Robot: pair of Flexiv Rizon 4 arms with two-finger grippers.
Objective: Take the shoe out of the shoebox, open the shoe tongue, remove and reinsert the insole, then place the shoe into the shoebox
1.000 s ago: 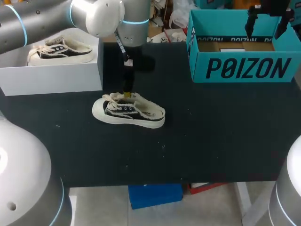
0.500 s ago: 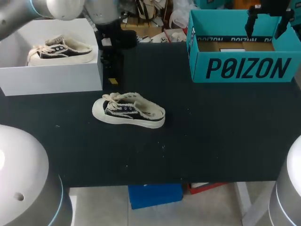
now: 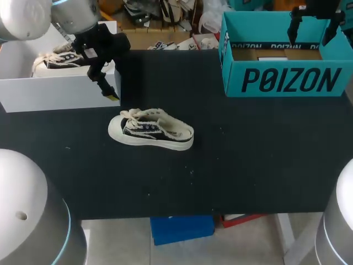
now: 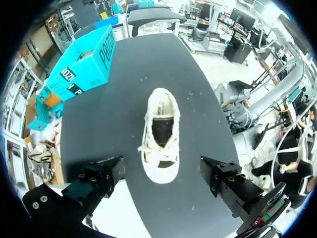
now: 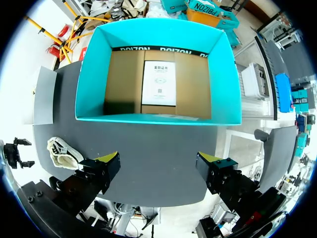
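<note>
Hovering my left gripper [image 4: 162, 169] wide open toward the table's [image 3: 248, 165] far left corner, shoe [image 3: 150, 131] lying nearby, right gripper [image 5: 157, 168] gaping empty over the far-right shoebox [image 3: 287, 80].

Two shoes, table shoe [image 3: 150, 131] and boxed shoe [image 3: 69, 59]; one teal shoebox [image 3: 287, 80]; one white box [image 3: 60, 94].

Cream-and-black shoe [image 3: 150, 131] sits upright, well apart from the open teal shoebox [image 3: 287, 80].
</note>
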